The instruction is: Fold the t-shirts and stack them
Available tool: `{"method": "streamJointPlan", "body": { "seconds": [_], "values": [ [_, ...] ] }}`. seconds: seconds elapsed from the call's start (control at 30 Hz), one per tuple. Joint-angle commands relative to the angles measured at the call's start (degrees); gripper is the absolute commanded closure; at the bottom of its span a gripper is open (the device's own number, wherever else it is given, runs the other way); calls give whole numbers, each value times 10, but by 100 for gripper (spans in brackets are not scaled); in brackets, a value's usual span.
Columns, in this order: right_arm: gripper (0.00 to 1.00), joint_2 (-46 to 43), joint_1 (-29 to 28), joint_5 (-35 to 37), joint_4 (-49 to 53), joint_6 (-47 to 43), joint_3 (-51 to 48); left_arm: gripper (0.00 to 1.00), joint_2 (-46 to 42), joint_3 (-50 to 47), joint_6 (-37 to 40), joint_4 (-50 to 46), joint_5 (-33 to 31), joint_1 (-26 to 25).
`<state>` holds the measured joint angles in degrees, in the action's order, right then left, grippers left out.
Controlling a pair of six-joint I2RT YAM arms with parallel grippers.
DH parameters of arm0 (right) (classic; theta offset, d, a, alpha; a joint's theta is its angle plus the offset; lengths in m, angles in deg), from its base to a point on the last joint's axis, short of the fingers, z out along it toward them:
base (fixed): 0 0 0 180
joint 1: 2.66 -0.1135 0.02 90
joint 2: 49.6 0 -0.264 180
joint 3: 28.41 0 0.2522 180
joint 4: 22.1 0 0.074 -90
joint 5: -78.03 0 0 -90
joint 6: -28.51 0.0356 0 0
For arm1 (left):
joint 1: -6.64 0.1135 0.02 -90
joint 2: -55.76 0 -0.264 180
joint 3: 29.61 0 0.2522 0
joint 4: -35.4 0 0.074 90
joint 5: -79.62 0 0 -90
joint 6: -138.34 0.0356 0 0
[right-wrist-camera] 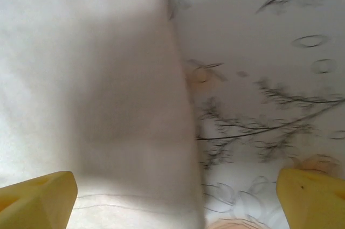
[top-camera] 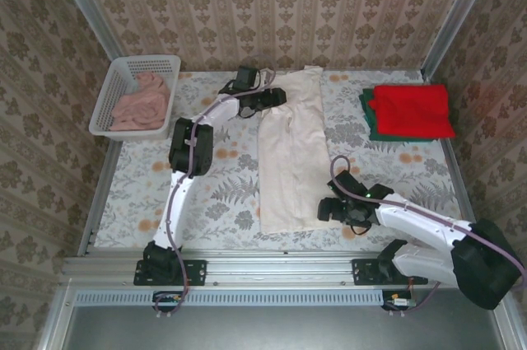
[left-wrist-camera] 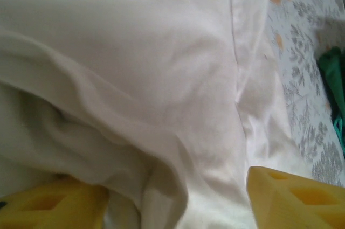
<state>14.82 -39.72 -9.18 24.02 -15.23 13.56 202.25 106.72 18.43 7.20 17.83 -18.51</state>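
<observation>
A cream-white t-shirt (top-camera: 288, 152) lies as a long narrow strip down the middle of the table. A folded red t-shirt (top-camera: 412, 109) rests on a folded dark green t-shirt (top-camera: 367, 119) at the back right. My left gripper (top-camera: 276, 97) is at the strip's far left edge. In the left wrist view the left gripper (left-wrist-camera: 172, 207) stands open, its yellow fingers (left-wrist-camera: 294, 199) wide apart over a raised wrinkle of the cream cloth (left-wrist-camera: 135, 78). My right gripper (top-camera: 328, 208) is at the strip's near right edge. There the right gripper (right-wrist-camera: 175, 202) is open, straddling the shirt's edge (right-wrist-camera: 108, 105).
A white lattice basket (top-camera: 115, 86) holding pink cloth (top-camera: 142, 103) stands at the back left. The floral tablecloth (top-camera: 222, 193) shows left of the strip. Patterned walls close in the table on three sides.
</observation>
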Motion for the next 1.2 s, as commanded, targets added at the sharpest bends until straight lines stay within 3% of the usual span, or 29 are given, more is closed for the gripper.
{"method": "streamJointPlan", "body": {
  "seconds": [0.0, 0.07, 0.17, 0.27, 0.43, 0.67, 0.87, 1.03, 1.17],
  "values": [
    [12, 24, -43, -25, -67, 39, 0, 19, -102, -109, 16, -8, 6, 6],
    [25, 37, -70, -23, -77, 57, 5, 14, -173, -200, 13, 28, 0, 18],
    [33, 47, -106, -23, -99, 81, 7, 5, -277, -337, 5, 80, -8, 42],
    [37, 42, -124, -15, -73, 88, 22, 0, -374, -457, 12, 97, -40, 54],
    [39, -37, -131, 19, -29, 91, 17, 4, -528, -659, -7, 117, -76, 40],
    [38, -76, -97, 54, 30, 88, -14, 21, -686, -842, -68, 61, -193, -122],
    [38, -45, -73, 55, 19, 74, -27, 21, -776, -924, -148, 26, -294, -278],
    [40, -20, -66, 43, -14, 65, -33, 20, -775, -935, -178, 44, -321, -369],
    [45, -7, -63, 54, -13, 62, -36, 21, -727, -933, -194, 72, -326, -400]
  ]
}}
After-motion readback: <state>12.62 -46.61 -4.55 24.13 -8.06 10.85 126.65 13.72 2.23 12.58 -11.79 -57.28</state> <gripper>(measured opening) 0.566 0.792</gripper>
